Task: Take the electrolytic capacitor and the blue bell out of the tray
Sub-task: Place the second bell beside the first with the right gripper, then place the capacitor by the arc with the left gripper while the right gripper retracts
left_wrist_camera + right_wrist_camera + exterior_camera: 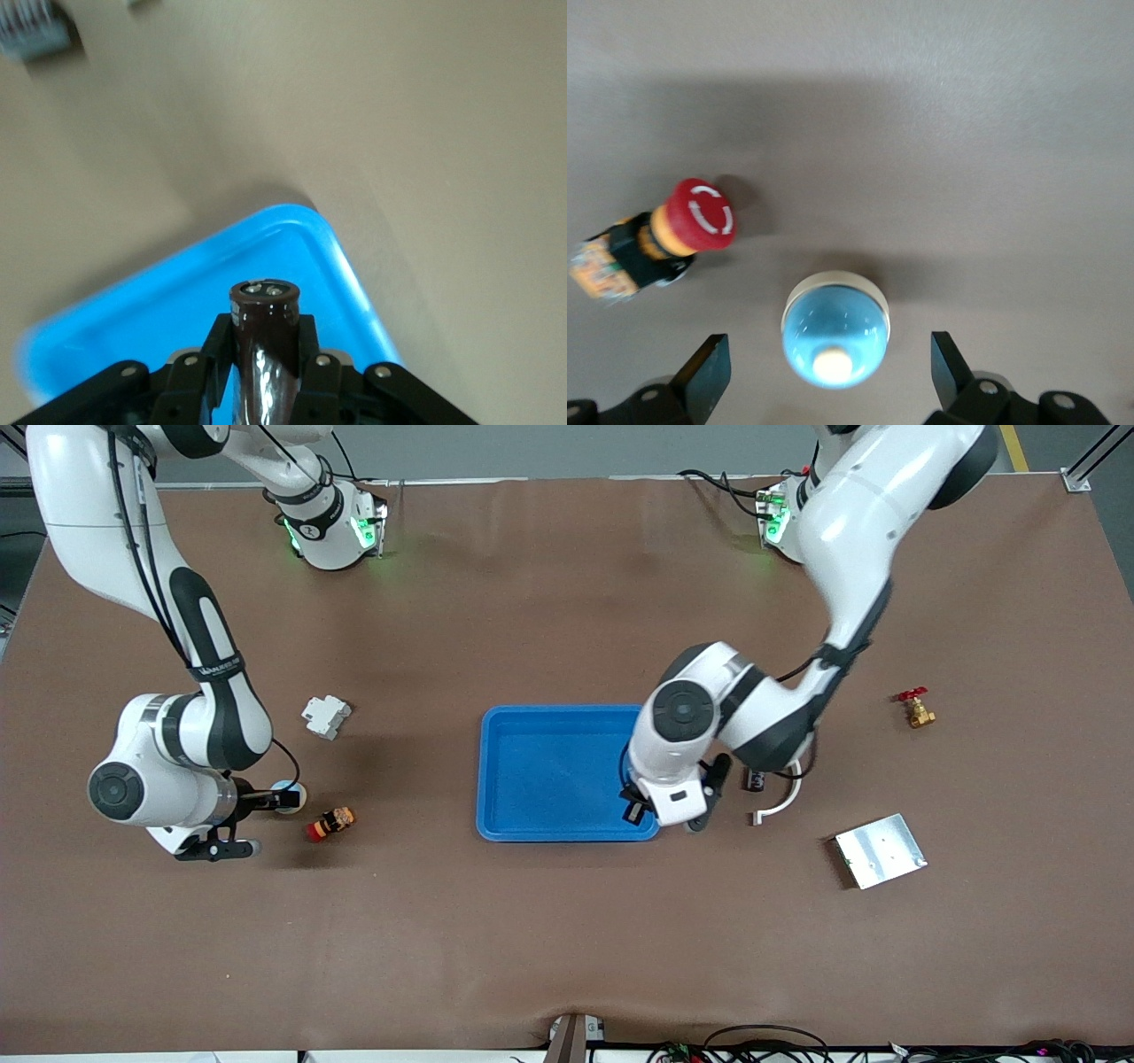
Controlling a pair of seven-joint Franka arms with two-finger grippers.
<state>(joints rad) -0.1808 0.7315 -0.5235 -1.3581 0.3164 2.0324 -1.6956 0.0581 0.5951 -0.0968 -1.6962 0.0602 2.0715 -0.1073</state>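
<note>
My left gripper (634,808) is shut on a dark brown cylindrical capacitor (264,354) and holds it over the corner of the blue tray (496,717) nearest the front camera, at the left arm's end. In the left wrist view the tray's rim (345,266) lies just under the capacitor. A light blue domed bell (290,791) stands on the table toward the right arm's end. My right gripper (285,799) is open, low over the bell. In the right wrist view the bell (835,329) sits between the spread fingertips (713,365), untouched.
A red-capped emergency stop button (330,823) lies beside the bell, also in the right wrist view (656,239). A white breaker (325,716) lies farther from the camera. Toward the left arm's end are a brass valve (915,708), a metal plate (880,850) and a white curved piece (780,802).
</note>
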